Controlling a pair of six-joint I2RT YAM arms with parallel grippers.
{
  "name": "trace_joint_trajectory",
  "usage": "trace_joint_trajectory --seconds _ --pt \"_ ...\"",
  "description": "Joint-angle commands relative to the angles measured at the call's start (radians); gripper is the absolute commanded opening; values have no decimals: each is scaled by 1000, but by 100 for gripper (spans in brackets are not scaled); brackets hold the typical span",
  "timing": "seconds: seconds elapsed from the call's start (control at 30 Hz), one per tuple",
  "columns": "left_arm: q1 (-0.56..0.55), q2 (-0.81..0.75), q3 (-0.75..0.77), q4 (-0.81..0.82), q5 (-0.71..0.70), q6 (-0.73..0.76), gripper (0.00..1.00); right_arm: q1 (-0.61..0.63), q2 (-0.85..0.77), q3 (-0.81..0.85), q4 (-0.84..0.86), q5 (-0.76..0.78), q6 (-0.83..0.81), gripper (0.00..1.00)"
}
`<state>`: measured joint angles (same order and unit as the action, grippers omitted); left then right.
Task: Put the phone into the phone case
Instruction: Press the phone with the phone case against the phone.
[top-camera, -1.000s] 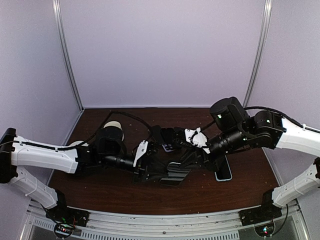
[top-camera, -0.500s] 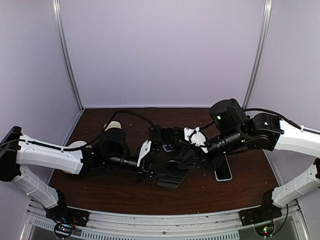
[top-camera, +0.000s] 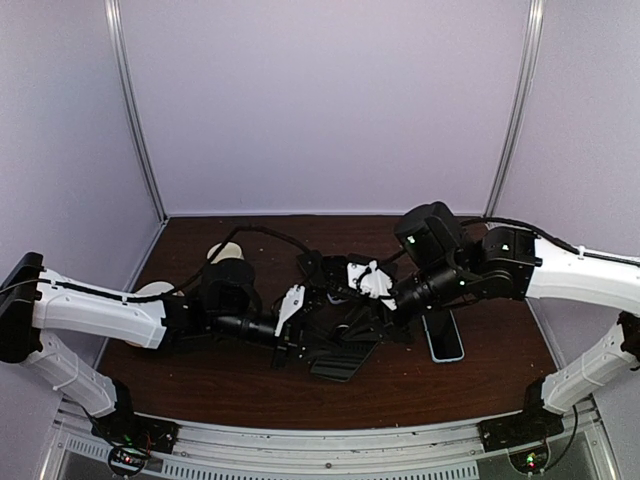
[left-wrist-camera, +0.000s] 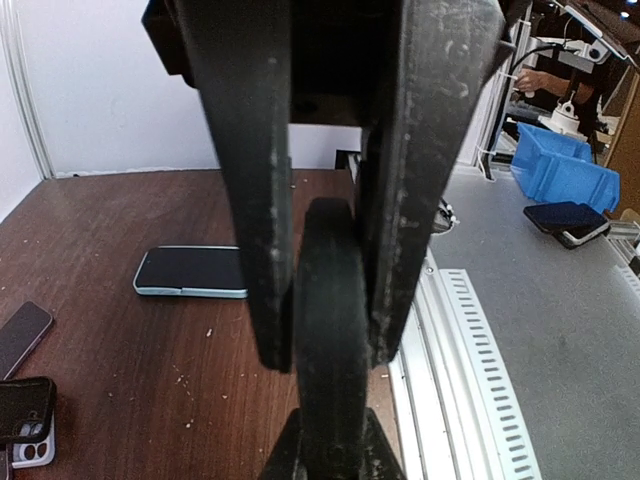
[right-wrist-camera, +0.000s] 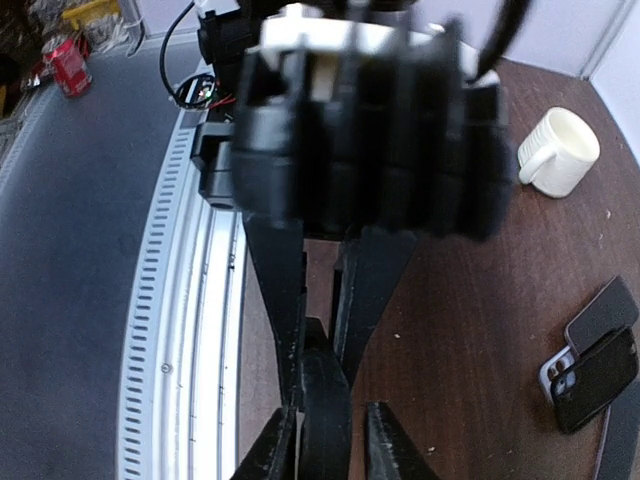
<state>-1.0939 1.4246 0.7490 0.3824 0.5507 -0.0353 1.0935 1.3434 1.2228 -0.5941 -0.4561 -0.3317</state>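
A black phone case (top-camera: 340, 358) hangs just above the table between both arms. My left gripper (left-wrist-camera: 328, 358) is shut on its edge, which shows edge-on as a dark slab (left-wrist-camera: 330, 300) between my fingers. My right gripper (right-wrist-camera: 330, 408) straddles the opposite edge of the case (right-wrist-camera: 326, 400). Its jaws stand slightly open, one finger against the case and the other finger (right-wrist-camera: 385, 440) a little apart from it. The phone (top-camera: 443, 336), dark with a light-blue rim, lies flat on the table to the right (left-wrist-camera: 190, 272), touched by neither gripper.
A cream mug (right-wrist-camera: 558, 152) stands at the back left of the table (top-camera: 225, 252). Other phones and cases lie stacked on the wood (right-wrist-camera: 595, 365), (left-wrist-camera: 25, 420). The metal rail at the table's near edge (left-wrist-camera: 460, 360) runs close beside the grippers.
The right arm has shifted left toward the centre and its jaws are close around the case's edge. The left gripper closed on the case and holds it, drawn slightly right.
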Motion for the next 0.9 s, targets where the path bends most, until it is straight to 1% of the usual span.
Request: trace_joint_trajectory --seconds 0.0,0.03,0.07,0.2,0.23,0.3,0.33,0.4,0.5,0.6,0.7,0.73,0.8,0.87 --pt "-3 -18 32 70 12 11 0 2 6 39 25 -38 -3 9" --pt "-3 -18 32 70 13 11 0 3 6 40 27 -39 -3 2" --pt "-4 -18 31 70 13 11 0 2 7 38 28 -42 -3 0" --pt "-4 -19 26 87 17 -7 0 -5 5 33 25 -47 5 0" --pt "-4 -19 22 101 15 -19 0 -7 4 35 26 -43 8 2" --pt "-2 -25 9 141 3 -55 0 -10 -5 31 28 -17 28 35" --pt "0 -30 -1 169 -4 -79 0 -15 -15 25 33 -8 40 46" --pt "16 -36 -19 246 1 -141 0 -30 -51 -10 76 -1 74 61" --pt "45 -27 -34 391 32 -269 0 -57 -136 -122 208 -18 134 74" --pt "54 -22 -46 513 31 -349 0 -72 -217 -257 396 -51 218 79" --pt "54 -23 -52 600 12 -403 0 -75 -280 -361 555 -54 308 80" --pt "55 -23 -49 611 3 -417 0 -75 -290 -406 638 -58 349 79" --pt "55 -23 -44 610 -7 -432 0 -76 -296 -451 726 -71 413 75" --pt "54 -17 -48 619 -12 -436 0 -76 -287 -471 761 -70 445 64"
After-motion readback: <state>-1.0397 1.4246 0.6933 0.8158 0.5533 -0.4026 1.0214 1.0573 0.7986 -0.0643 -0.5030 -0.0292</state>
